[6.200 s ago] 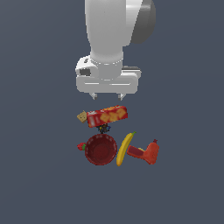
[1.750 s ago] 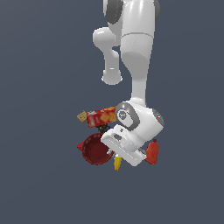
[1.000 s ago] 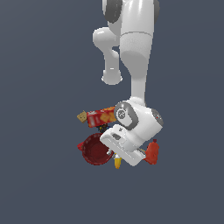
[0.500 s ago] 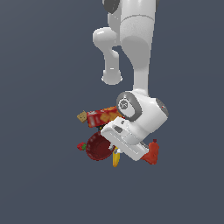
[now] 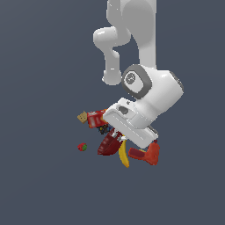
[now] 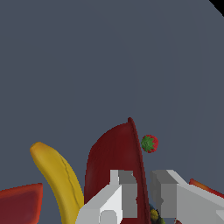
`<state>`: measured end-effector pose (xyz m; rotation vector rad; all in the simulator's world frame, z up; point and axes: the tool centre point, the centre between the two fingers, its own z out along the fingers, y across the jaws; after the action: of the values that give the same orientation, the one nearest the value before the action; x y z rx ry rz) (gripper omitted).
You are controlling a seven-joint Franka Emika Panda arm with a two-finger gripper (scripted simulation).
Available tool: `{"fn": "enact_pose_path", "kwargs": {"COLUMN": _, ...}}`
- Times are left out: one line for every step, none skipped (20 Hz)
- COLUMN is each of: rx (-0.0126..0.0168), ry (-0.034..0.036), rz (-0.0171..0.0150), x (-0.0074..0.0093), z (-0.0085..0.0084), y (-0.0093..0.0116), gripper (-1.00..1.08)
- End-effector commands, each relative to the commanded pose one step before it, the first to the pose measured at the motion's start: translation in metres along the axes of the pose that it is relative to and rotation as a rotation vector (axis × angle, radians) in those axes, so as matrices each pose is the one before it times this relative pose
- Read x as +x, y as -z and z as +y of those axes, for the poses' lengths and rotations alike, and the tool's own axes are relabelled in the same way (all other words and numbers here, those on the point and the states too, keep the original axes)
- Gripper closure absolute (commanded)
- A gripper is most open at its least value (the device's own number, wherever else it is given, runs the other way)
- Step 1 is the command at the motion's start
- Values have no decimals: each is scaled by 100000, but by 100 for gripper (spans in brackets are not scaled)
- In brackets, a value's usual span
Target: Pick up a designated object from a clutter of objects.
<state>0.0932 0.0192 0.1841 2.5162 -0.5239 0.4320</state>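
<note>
The hand [image 6: 142, 192] pinches the bowl [image 5: 107, 144] by its rim, half hiding it. The bowl now hangs tilted on edge beside the banana [image 5: 124, 154], lifted since a moment ago.

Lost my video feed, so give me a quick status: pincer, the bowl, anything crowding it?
Pincer shut on red bowl's rim. Bowl tipped on edge. Banana close beside it, strawberry near the rim, apart.

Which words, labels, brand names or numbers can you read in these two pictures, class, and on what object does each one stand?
None can be read.
Cracker box: yellow and dark print patches, too small and blurred to make out.
Bowl, banana, drill-like tool, strawberry, tan cube: no lettering visible.
Gripper and arm: no markings visible.
</note>
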Motion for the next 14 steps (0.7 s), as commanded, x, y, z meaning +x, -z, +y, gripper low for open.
{"fn": "enact_pose_path", "kwargs": {"rx": 59, "ry": 79, "rz": -79, "x": 516, "z": 1248, "y": 2571, "gripper": 108}}
{"fn": "enact_pose_path", "kwargs": {"rx": -36, "ry": 80, "rz": -81, "x": 189, "z": 486, "y": 1018, "gripper": 108}}
{"fn": "enact_pose_path", "kwargs": {"rx": -33, "ry": 65, "rz": -65, "x": 198, "z": 505, "y": 1052, "gripper": 108}}
{"fn": "enact_pose_path", "kwargs": {"rx": -44, "ry": 80, "rz": -77, "x": 199, "z": 494, "y": 1043, "gripper": 108}}
{"fn": "enact_pose_path", "kwargs": {"rx": -40, "ry": 65, "rz": -61, "x": 198, "z": 486, "y": 1023, "gripper": 108}}
{"fn": "enact_pose_path", "kwargs": {"rx": -43, "ry": 65, "rz": -60, "x": 194, "z": 469, "y": 991, "gripper": 108}}
{"fn": "enact_pose_path", "kwargs": {"rx": -46, "ry": 65, "rz": -57, "x": 190, "z": 450, "y": 961, "gripper": 108}}
{"fn": "enact_pose_path", "kwargs": {"rx": -50, "ry": 65, "rz": -54, "x": 187, "z": 432, "y": 931, "gripper": 108}}
{"fn": "enact_pose_path", "kwargs": {"rx": -38, "ry": 46, "rz": -35, "x": 186, "z": 427, "y": 914, "gripper": 108}}
{"fn": "enact_pose_path", "kwargs": {"rx": -55, "ry": 66, "rz": -47, "x": 179, "z": 393, "y": 868, "gripper": 108}}
{"fn": "enact_pose_path", "kwargs": {"rx": -40, "ry": 46, "rz": -32, "x": 173, "z": 387, "y": 841, "gripper": 108}}
{"fn": "enact_pose_path", "kwargs": {"rx": -41, "ry": 46, "rz": -32, "x": 164, "z": 364, "y": 798, "gripper": 108}}
{"fn": "enact_pose_path", "kwargs": {"rx": -41, "ry": 46, "rz": -31, "x": 157, "z": 341, "y": 756, "gripper": 108}}
{"fn": "enact_pose_path", "kwargs": {"rx": -43, "ry": 47, "rz": -26, "x": 153, "z": 318, "y": 718, "gripper": 108}}
